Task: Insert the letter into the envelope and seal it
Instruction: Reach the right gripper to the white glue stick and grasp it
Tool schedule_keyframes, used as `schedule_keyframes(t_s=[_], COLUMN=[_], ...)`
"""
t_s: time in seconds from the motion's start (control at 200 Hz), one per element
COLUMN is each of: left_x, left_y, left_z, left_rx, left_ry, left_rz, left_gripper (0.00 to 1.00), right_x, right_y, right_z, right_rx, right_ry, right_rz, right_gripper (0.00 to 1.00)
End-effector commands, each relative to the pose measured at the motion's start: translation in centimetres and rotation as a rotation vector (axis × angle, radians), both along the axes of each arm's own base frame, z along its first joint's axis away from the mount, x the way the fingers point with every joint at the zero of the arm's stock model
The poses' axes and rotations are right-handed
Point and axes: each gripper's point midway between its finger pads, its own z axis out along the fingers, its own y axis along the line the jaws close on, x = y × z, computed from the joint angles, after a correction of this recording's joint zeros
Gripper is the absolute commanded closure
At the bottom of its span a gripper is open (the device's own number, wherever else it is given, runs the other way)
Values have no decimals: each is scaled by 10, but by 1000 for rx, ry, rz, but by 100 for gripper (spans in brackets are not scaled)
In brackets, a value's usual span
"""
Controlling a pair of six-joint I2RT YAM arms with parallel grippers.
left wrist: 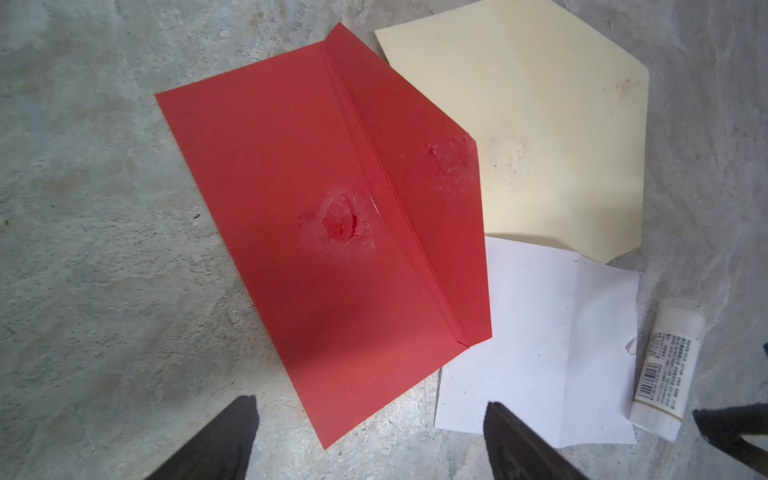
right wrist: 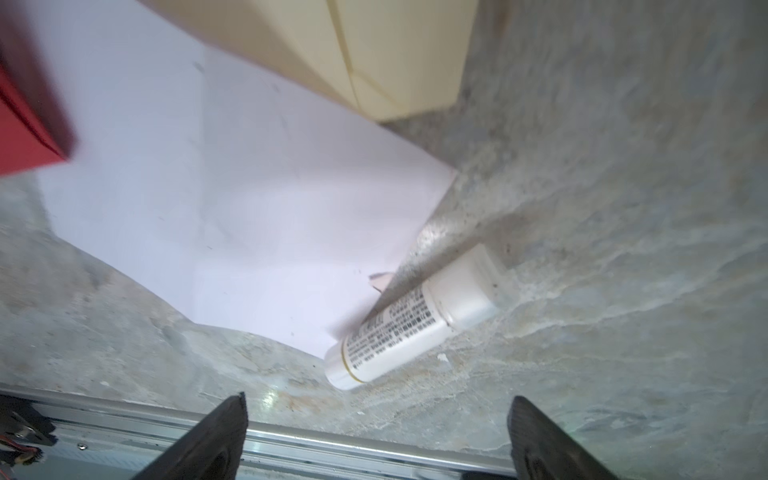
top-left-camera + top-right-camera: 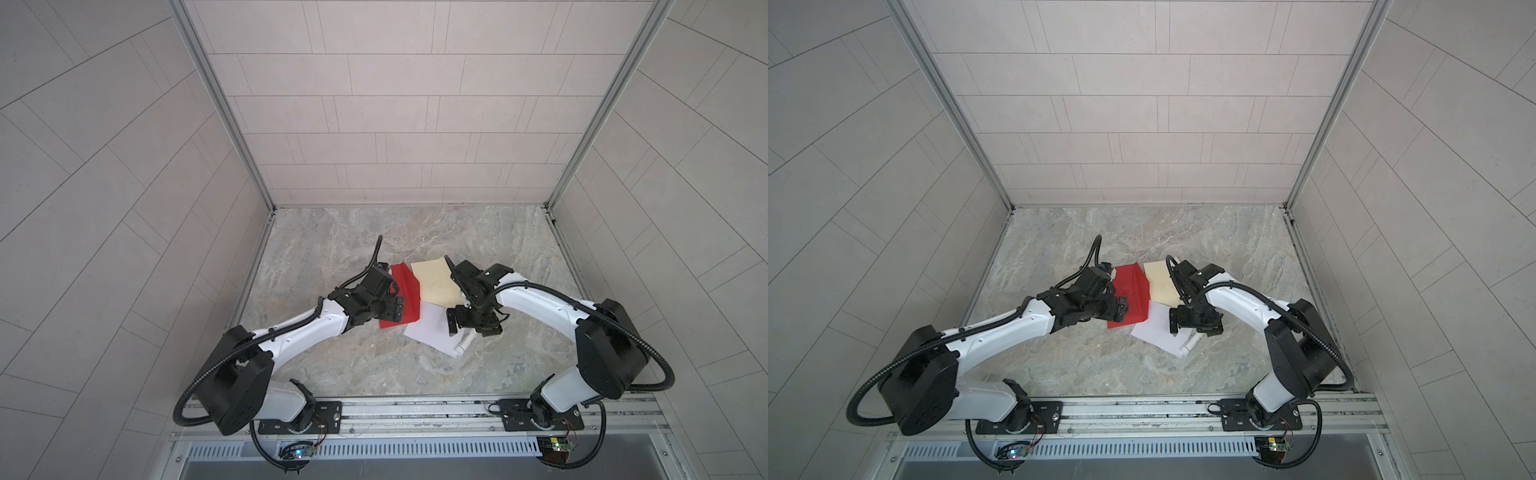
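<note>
I'm looking down the left wrist camera: the left gripper [image 1: 370, 440] is hanging wide open with nothing between its jaws, one finger over the bare counter [image 1: 83, 249] and the other over the near edge of the letter [image 1: 540, 345]. The right gripper [image 2: 374, 436] is standing just as wide and gripping nothing, with the glue stick [image 2: 415, 320] lying ahead of it against the letter's edge.

The letter is lying flat on the counter, outside both envelopes. One edge is running under the red envelope [image 1: 324, 232] and another over the cream envelope [image 1: 561, 137]. Both flaps are lying open.

In both top views the right gripper is covering part of the letter and the left gripper is hiding part of the red envelope's left side. The print is too small in the right wrist picture, so I'm not reading the glue stick's label. I can't tell whether any fingertip is touching paper.
</note>
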Motion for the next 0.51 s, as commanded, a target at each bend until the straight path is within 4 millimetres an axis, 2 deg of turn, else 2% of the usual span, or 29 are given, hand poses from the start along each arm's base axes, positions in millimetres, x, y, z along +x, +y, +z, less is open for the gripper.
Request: schedule_keyframes(t_s=[0.0, 0.215, 0.275, 0.5], left_x=[7, 6, 6, 7], left_y=[2, 0, -1, -8], left_z=[0, 0, 0, 2], left_rx=[9, -4, -6, -37], left_ry=[-29, -27, -27, -15], left_rz=[23, 18, 20, 14], left_gripper=[8, 8, 8, 8], right_x=[-15, -26, -28, -28], right_y=[-3, -11, -17, -40], right_z=[-4, -28, -33, -38], right_rx=[18, 1, -19, -107], right_ry=[69, 141, 150, 113], right_rz=[-32, -40, -44, -55], right_gripper=[1, 4, 7, 18])
